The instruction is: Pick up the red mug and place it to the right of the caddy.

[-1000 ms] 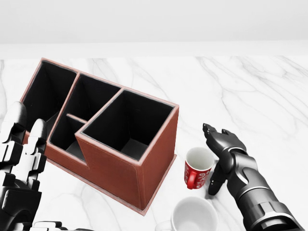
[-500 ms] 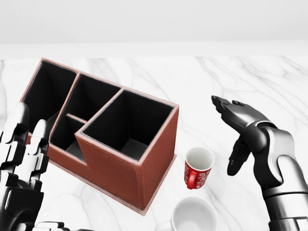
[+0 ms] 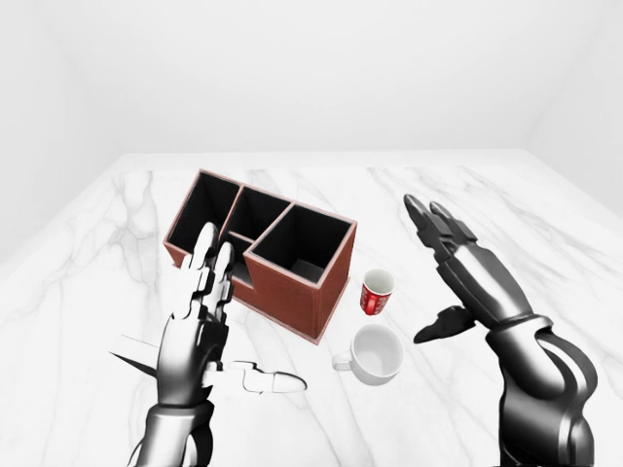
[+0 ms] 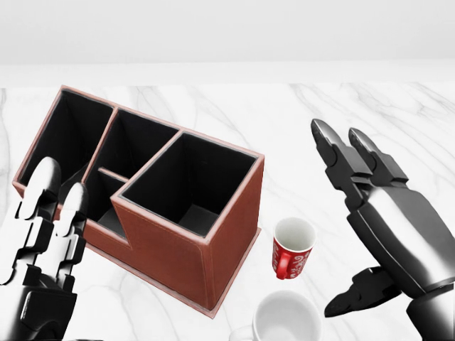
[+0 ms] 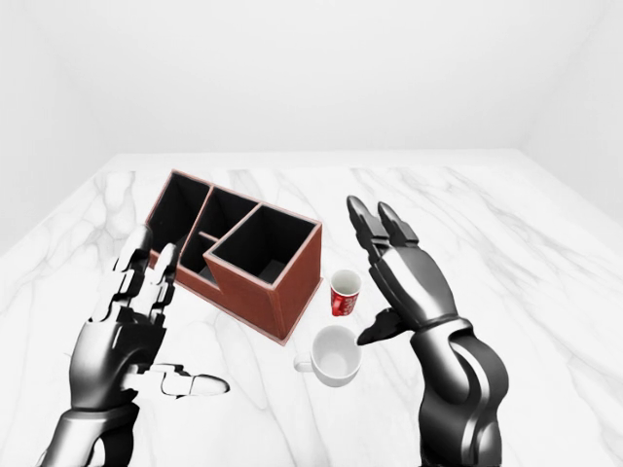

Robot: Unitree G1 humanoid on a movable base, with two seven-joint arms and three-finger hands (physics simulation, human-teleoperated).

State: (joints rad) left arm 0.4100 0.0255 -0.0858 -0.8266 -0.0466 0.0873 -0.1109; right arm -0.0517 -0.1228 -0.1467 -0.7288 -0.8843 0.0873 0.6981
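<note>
The red mug [image 4: 292, 250] stands upright on the marble table, just right of the brown caddy [image 4: 153, 190], which has several black compartments. My right hand [image 4: 359, 220] is open, fingers spread, raised above and to the right of the mug, not touching it. My left hand [image 4: 43, 234] is open, held up at the caddy's left end in the head view. Both hands also show in the left-eye view: right [image 3: 443, 263], left [image 3: 200, 302].
A white mug [image 4: 284, 320] stands just below the red mug in the head view, close to it. The marble table [image 3: 545, 233] stretches wide to the right of the caddy. A white wall lies beyond the table's top edge.
My right hand has lifted up and away from the red mug, toward the camera, fingers spread. My left hand has shifted a little to the right. The mug and caddy have not moved.
</note>
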